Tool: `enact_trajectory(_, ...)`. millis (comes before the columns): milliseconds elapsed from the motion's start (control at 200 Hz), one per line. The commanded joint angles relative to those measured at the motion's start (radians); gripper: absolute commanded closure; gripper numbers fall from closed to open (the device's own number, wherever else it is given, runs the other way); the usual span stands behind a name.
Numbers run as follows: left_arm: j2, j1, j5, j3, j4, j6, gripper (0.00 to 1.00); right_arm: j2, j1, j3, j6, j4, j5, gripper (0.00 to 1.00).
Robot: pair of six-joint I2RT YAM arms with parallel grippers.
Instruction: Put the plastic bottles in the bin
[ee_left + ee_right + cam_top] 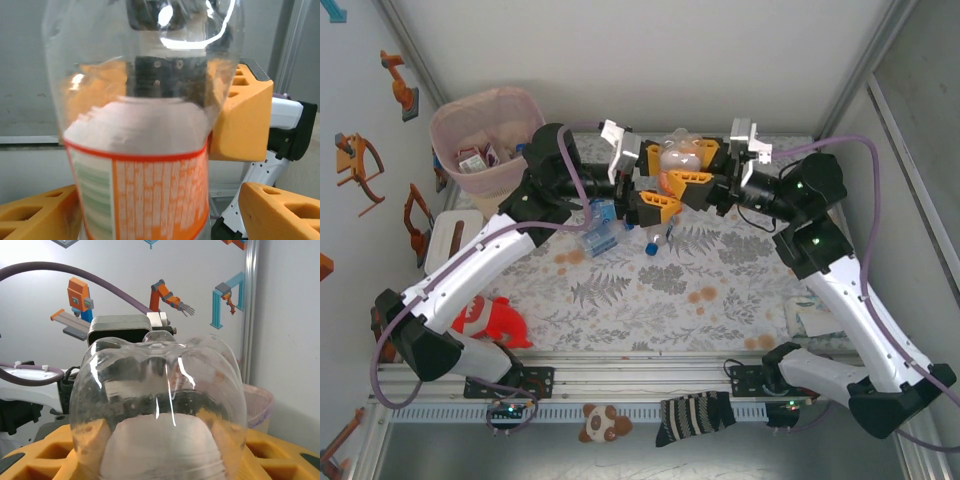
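A clear plastic bottle with an orange label hangs in the air above the back of the table, between both grippers. My right gripper is shut on it; its orange fingers press both sides of the bottle. My left gripper is open around the same bottle, with a gap showing beside its right finger. Two more bottles, one blue-labelled and one blue-capped, lie on the table below. The bin stands at the back left with bottles inside.
A red toy shark lies at the front left and a white box sits by the left wall. A plush panda and a striped sock lie on the front rail. A folded cloth is at the right.
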Motion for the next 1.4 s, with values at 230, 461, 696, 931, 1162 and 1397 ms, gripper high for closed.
enact_trajectory(230,0.016,-0.023,0.025,0.030,-0.012,0.058,0.34,-0.013,0.028,0.031,-0.031,0.033,0.017,0.48)
enact_trajectory(461,0.022,-0.024,0.016,0.027,-0.002,0.054,0.44,-0.017,0.030,0.029,-0.054,0.001,0.039,0.48)
enact_trajectory(696,-0.001,-0.024,-0.019,0.013,-0.030,0.072,0.48,-0.035,0.031,0.025,-0.100,-0.064,0.072,0.42)
enact_trajectory(931,-0.008,-0.012,-0.077,0.040,-0.149,0.132,0.50,-0.091,0.031,0.005,-0.162,-0.155,0.139,0.21)
enact_trajectory(1162,-0.022,0.034,-0.150,0.039,-0.191,0.140,0.53,-0.186,0.031,-0.022,-0.250,-0.263,0.282,0.20)
enact_trajectory(1397,-0.058,0.135,-0.374,0.065,-0.346,0.172,0.55,-0.220,0.030,-0.037,-0.274,-0.307,0.335,0.19)
